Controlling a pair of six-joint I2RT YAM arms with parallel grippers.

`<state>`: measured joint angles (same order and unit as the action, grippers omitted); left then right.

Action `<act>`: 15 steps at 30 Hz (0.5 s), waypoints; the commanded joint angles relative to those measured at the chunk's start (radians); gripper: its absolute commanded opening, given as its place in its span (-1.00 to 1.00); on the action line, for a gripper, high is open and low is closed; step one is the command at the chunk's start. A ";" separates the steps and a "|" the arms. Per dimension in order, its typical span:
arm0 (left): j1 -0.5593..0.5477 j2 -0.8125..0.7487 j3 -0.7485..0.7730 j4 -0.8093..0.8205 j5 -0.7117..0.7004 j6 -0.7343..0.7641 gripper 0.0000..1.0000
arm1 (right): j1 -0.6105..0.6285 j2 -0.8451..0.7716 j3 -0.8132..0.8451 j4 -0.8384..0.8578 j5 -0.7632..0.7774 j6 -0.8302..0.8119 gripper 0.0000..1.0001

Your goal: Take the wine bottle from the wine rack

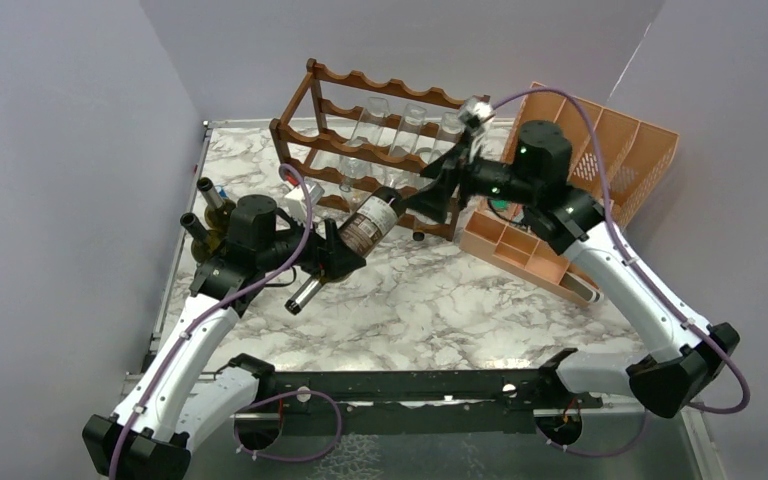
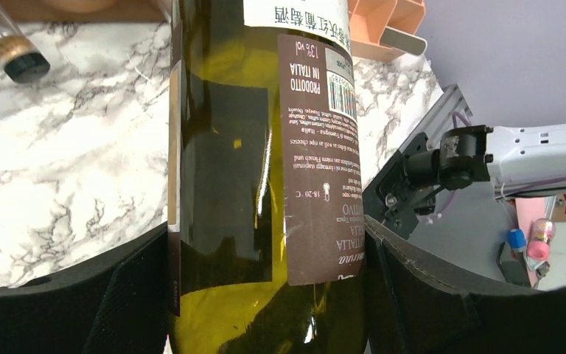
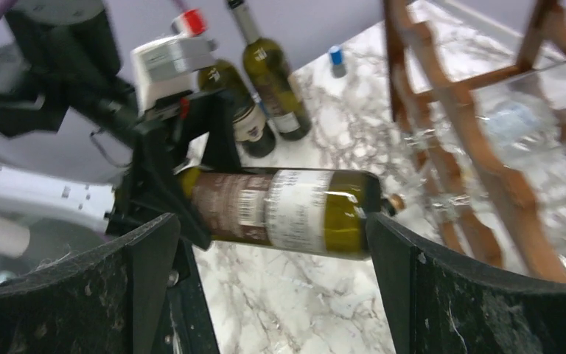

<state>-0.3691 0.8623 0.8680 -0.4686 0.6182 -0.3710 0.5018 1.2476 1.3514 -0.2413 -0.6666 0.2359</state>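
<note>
The wine bottle (image 1: 365,228), olive-green glass with a brown and white label, is held off the table, neck (image 1: 303,295) slanting toward the near side. My left gripper (image 1: 343,258) is shut on its body, and the left wrist view shows the bottle (image 2: 265,147) filling the gap between the fingers (image 2: 413,295). Its base lies close to the lowest front rail of the dark wooden wine rack (image 1: 385,85); I cannot tell whether they touch. My right gripper (image 1: 432,197) is open at the base end. In the right wrist view the bottle (image 3: 287,214) lies just beyond the spread fingertips (image 3: 147,280), beside the rack (image 3: 486,169).
Clear glass bottles (image 1: 412,122) lie in the rack. Two wine bottles (image 1: 212,218) stand at the table's left edge, also in the right wrist view (image 3: 269,70). A peach-orange organiser (image 1: 600,150) leans at the back right. A corked bottle neck (image 2: 15,57) sticks out of the rack's lower front, over the marble.
</note>
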 commanded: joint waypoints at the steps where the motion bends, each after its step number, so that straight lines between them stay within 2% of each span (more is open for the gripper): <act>1: -0.005 -0.012 0.001 0.024 0.028 -0.011 -0.14 | 0.185 -0.013 -0.010 -0.018 0.199 -0.229 0.99; 6: -0.004 0.007 -0.018 0.004 0.030 -0.008 -0.14 | 0.221 -0.084 -0.228 0.128 0.185 -0.541 0.99; 8: -0.004 0.013 -0.027 -0.006 0.034 -0.009 -0.14 | 0.221 -0.064 -0.252 0.114 0.164 -0.638 0.99; 12: -0.004 0.021 -0.050 -0.020 0.052 -0.010 -0.13 | 0.229 -0.009 -0.242 -0.017 -0.017 -0.882 0.99; 15: -0.004 0.025 -0.076 -0.033 0.066 -0.015 -0.13 | 0.241 -0.007 -0.305 0.030 -0.092 -0.997 0.99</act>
<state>-0.3691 0.8963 0.8028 -0.5457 0.6193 -0.3748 0.7280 1.2377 1.0988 -0.2180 -0.6147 -0.4995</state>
